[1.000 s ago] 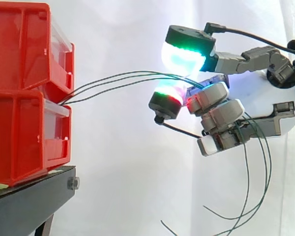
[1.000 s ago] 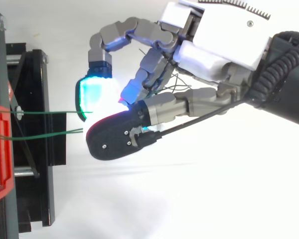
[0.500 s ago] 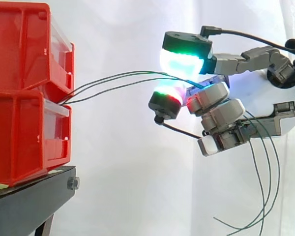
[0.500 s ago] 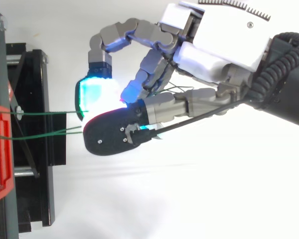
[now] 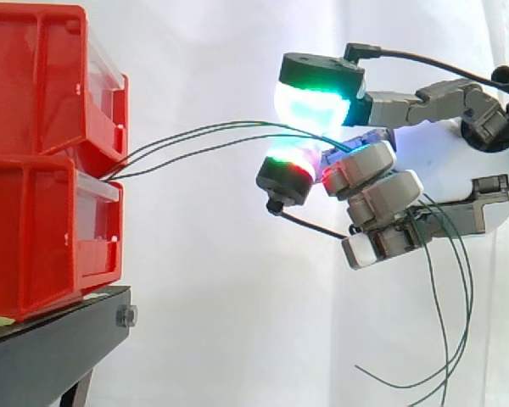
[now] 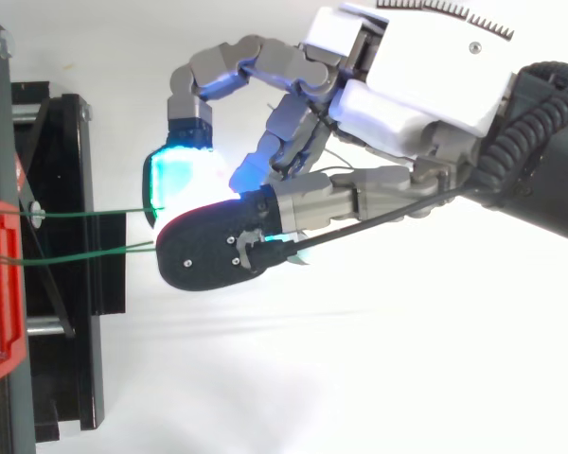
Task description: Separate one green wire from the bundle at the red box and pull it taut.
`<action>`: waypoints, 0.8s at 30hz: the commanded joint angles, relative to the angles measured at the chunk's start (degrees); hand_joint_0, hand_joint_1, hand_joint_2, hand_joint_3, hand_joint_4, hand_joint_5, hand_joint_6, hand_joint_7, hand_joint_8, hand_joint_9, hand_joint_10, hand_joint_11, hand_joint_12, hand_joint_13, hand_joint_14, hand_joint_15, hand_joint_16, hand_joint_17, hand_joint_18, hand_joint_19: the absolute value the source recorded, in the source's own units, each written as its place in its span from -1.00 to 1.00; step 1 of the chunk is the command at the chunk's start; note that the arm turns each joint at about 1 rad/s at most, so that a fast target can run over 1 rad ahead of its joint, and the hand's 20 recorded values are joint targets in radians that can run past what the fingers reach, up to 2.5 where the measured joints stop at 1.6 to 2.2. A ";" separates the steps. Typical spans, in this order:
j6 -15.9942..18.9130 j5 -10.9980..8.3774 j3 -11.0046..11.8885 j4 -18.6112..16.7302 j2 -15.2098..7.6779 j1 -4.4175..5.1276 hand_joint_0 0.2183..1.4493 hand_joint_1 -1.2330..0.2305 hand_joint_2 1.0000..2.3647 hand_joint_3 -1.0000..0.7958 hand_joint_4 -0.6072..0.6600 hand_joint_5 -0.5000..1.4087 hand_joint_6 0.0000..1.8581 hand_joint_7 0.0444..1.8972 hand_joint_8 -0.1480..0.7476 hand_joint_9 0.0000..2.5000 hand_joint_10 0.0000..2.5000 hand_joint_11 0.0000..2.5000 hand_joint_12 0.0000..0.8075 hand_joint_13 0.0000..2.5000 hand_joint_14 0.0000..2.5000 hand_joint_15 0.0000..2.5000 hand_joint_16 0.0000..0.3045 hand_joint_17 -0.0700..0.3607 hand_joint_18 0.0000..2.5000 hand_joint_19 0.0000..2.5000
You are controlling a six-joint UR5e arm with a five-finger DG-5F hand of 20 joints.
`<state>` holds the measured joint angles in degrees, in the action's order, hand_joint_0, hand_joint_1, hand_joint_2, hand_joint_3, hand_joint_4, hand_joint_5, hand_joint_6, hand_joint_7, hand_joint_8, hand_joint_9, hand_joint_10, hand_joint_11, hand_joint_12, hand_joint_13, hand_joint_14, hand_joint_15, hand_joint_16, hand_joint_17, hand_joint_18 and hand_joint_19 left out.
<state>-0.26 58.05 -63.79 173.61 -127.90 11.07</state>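
Robot hand (image 6: 407, 90) near red box (image 5: 34, 229) (green wires (image 5: 205, 134) in pinch)

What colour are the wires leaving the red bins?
The wires are dark green, clearest in the side view against the white curtain.

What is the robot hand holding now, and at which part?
The robot hand pinches the green wires between its glowing pads, partway along, between the red box and their loose ends.

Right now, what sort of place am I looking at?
Probably a robotics test bench in a lab: a white curtain as backdrop, red bins on a black stand, and a robot hand pinching green wires that run from the bins.
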 commanded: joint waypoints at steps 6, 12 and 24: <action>0.00 0.05 -0.02 -0.02 -0.07 0.00 -0.41 0.04 -0.97 -0.20 0.21 -0.67 -0.11 0.29 -0.05 0.15 -0.98 0.25 -0.17 0.17 -0.98 0.06 -0.57 0.00 -0.16 -0.35; 0.00 -0.04 0.07 -0.02 -0.07 0.00 -0.40 0.08 -0.98 -0.22 0.20 -0.65 -0.14 0.31 -0.05 0.16 -0.98 0.24 -0.18 0.17 -0.98 0.05 -0.57 0.00 -0.16 -0.35; 0.00 -0.04 -0.02 -0.20 0.01 0.09 -0.51 0.03 -1.00 -0.40 0.24 -0.65 -0.15 0.31 0.01 0.16 -0.98 0.22 -0.10 0.18 -0.98 0.02 -0.55 0.04 -0.14 -0.37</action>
<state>-0.26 58.07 -63.80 173.50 -127.93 11.12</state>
